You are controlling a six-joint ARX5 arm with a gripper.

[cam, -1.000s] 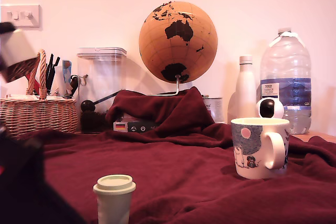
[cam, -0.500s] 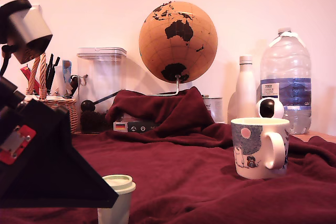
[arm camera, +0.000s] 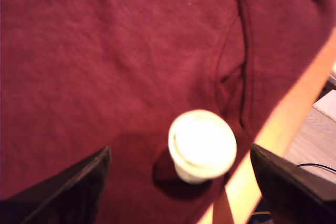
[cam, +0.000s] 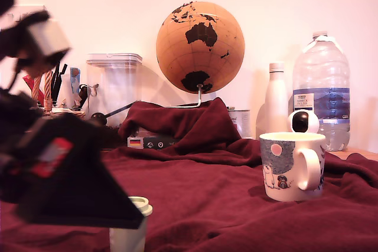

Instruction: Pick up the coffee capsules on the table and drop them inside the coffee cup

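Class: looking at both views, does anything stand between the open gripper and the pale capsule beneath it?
Nothing visible does. In the wrist view the capsule stands upright on the red blanket, between the two spread fingers of the gripper, with only bare blanket and the table's wood edge around it.

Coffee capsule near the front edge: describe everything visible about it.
The coffee capsule is a small pale cream-green pod, seemingly plastic, tapering downward from a wide flat rim. It stands upright, rim up, on the dark red blanket near the table's light wood edge. The open claw hangs above it, jaws spread either side, not touching.
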